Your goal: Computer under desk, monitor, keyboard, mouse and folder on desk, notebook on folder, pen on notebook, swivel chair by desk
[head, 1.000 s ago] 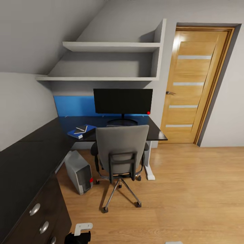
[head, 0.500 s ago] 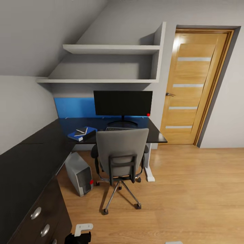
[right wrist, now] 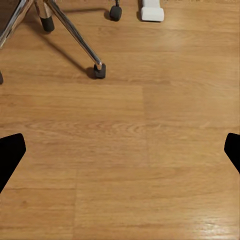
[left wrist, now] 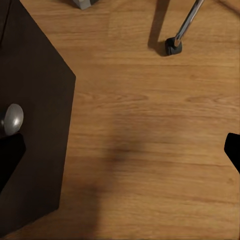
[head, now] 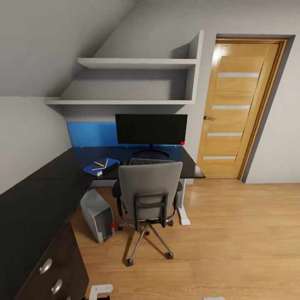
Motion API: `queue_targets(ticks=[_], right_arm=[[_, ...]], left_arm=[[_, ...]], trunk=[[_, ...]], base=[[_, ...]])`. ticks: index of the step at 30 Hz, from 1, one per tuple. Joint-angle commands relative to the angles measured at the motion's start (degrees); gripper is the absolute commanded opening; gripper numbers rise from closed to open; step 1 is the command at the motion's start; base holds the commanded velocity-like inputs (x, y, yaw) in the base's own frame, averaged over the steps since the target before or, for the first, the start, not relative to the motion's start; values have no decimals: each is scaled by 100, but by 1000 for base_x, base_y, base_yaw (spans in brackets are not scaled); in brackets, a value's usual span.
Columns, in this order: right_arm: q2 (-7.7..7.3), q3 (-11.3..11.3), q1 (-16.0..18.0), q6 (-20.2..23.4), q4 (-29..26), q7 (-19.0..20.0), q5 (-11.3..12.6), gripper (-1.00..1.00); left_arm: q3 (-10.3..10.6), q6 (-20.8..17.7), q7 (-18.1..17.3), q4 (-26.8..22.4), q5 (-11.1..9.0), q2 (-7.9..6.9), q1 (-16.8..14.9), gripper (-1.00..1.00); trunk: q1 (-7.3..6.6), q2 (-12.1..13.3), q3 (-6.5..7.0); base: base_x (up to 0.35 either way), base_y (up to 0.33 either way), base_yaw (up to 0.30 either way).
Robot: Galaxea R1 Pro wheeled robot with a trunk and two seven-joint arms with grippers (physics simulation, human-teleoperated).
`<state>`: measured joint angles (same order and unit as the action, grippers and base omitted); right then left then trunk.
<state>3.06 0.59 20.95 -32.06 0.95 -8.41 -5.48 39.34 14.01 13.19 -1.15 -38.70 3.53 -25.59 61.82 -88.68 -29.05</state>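
Observation:
The monitor (head: 151, 129) stands on the black desk (head: 54, 179) at the back. In front of it the keyboard (head: 146, 161) peeks over the swivel chair (head: 150, 189), whose grey back faces me close against the desk. To the left lies the blue folder (head: 100, 166) with the notebook (head: 101, 163) and a thin white pen (head: 98, 165) on it. The computer (head: 98, 214) stands on the floor under the desk. The mouse is hidden. My left gripper (left wrist: 120, 152) and right gripper (right wrist: 120, 152) hang open over bare floor, holding nothing.
A wooden door (head: 233, 108) is at the right, wall shelves (head: 137, 62) above the desk, a blue wall panel (head: 91, 133) behind it. The drawer unit (left wrist: 30, 125) with a round knob (left wrist: 12, 119) is beside my left gripper. A chair caster (right wrist: 99, 71) and the desk's white foot (right wrist: 151, 10) lie ahead.
The whole picture has shifted and the desk and chair look slightly smaller, so the camera has moved up. The keyboard shows more over the chair back. Nothing on the desk has moved.

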Motion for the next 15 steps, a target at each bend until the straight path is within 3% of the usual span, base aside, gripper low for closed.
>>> queue_targets(ticks=[1, 15], right_arm=[[1, 4, 6, -11, 10, -56, -58, 100], [1, 4, 6, -11, 10, -56, -58, 100]], left_arm=[[49, 12, 25, 1, -31, 1, 6, 100], [47, 14, 34, 1, -32, -78, 37, 100]], trunk=[[-23, 38, 13], [-331, 600, 264]], base=[[0, 0, 0], [0, 0, 0]])
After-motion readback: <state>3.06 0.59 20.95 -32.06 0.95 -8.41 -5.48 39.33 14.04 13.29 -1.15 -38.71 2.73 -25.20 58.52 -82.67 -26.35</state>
